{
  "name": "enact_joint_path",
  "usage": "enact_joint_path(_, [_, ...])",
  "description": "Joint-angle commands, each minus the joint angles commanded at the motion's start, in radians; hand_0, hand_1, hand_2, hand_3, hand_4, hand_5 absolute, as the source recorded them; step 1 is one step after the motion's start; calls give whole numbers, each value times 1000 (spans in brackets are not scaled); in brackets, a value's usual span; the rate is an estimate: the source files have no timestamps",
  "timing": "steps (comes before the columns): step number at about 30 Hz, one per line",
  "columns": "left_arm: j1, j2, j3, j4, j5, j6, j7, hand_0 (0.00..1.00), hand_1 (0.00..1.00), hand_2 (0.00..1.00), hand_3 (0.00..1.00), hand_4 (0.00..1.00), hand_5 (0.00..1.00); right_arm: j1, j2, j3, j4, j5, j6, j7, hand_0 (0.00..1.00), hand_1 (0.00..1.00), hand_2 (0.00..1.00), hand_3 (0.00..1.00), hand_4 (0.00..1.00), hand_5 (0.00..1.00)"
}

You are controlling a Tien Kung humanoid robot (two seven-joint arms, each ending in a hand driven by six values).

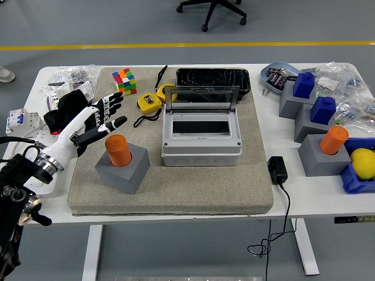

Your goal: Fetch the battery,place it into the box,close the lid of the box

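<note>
One orange battery (118, 150) stands upright, long axis vertical; left hand (88, 120) fingers wide, holding nothing.

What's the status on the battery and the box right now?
Left hand open, just left of orange battery, not gripping. Battery upright in its gray holder. Box lid up. Nothing blocking. Right hand out of view.

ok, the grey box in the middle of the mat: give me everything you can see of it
The grey box looks like a plastic enclosure, rectangular, light grey. Its lid, a grey frame around a clear pane, is swung open and stands up along the far edge. Inside, a dark rectangular opening shows, its contents not readable. Round marks line the front wall. It sits flat on the mat, right of the orange cylinder on its grey block, in front of a black tray. Nothing else touches it.
</note>
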Motion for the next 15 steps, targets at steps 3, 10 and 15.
enact_joint_path(3, [5, 3, 13, -8, -16, 0, 0, 998, 998, 998, 998, 998, 609, 0, 1, 1, 0, -1, 1, 0, 889, 864, 821, 813, 998, 998])
enact_joint_path(10, [22, -7, 15, -4, -57, 16, -13, 998, 998, 998, 998, 998, 399, 0, 3, 0, 0, 2, 0, 1, 888, 864, 820, 813, 998, 998])
enact_joint_path(15, [25, -8, 5, 4, -49, 32, -18, 998, 998, 998, 998, 998, 365, 0, 3, 2, 0, 0, 2, 1, 888, 863, 820, 813, 998, 998])
